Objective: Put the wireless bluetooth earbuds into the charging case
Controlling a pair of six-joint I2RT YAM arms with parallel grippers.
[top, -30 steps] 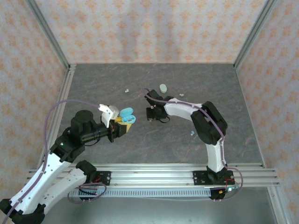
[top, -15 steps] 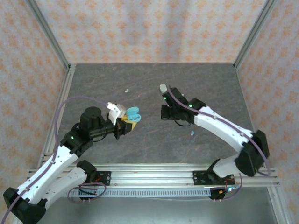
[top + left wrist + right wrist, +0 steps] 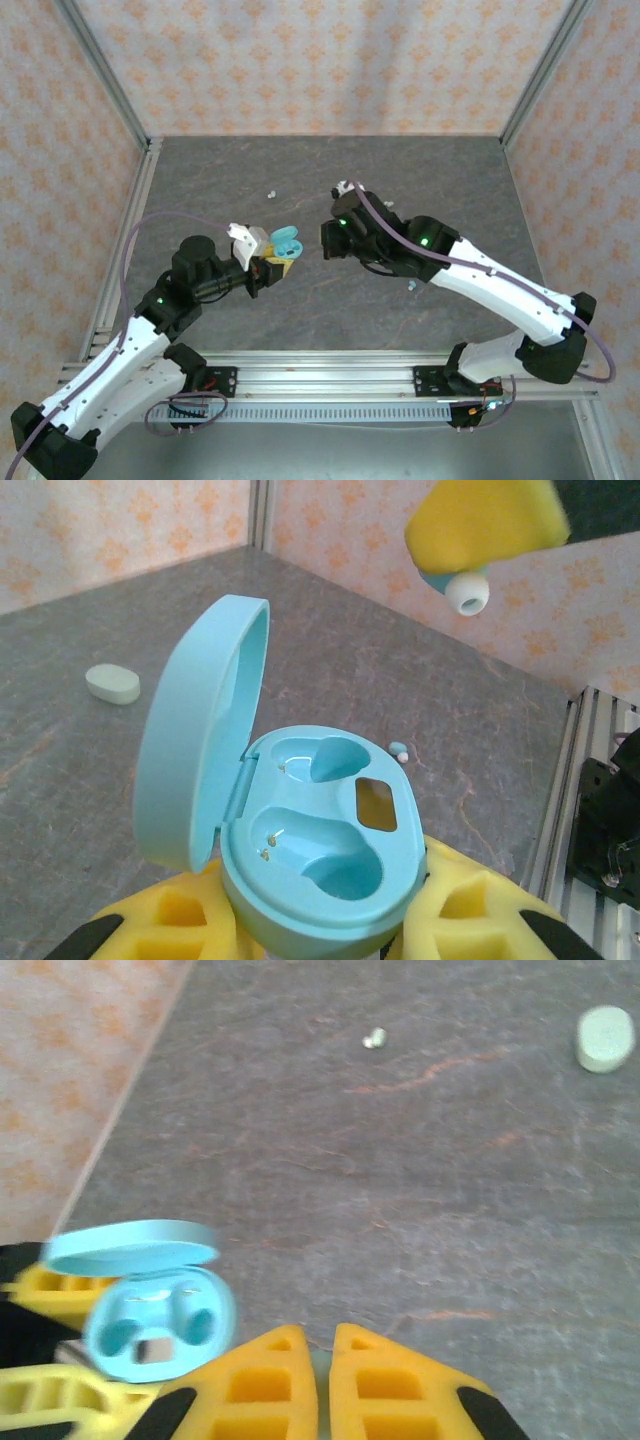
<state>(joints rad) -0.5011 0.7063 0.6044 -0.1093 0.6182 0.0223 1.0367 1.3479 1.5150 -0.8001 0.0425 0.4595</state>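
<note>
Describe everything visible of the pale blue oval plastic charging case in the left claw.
The pale blue oval plastic charging case is glossy and hinged open, lid standing up on one side. Its base shows two moulded wells, both empty, small metal contacts and a dark rectangular window. The left claw's yellow pads grip the base.

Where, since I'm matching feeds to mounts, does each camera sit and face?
Top external: above and behind the robot, looking down on the table; left arm, right arm, left gripper, right gripper show.
Left wrist: on the left arm, facing over the blue case its fingers grip toward the right gripper's earbud.
Right wrist: on the right arm, facing down at the table past its fingers.
Both wrist views catch the blue case and green case.
</note>
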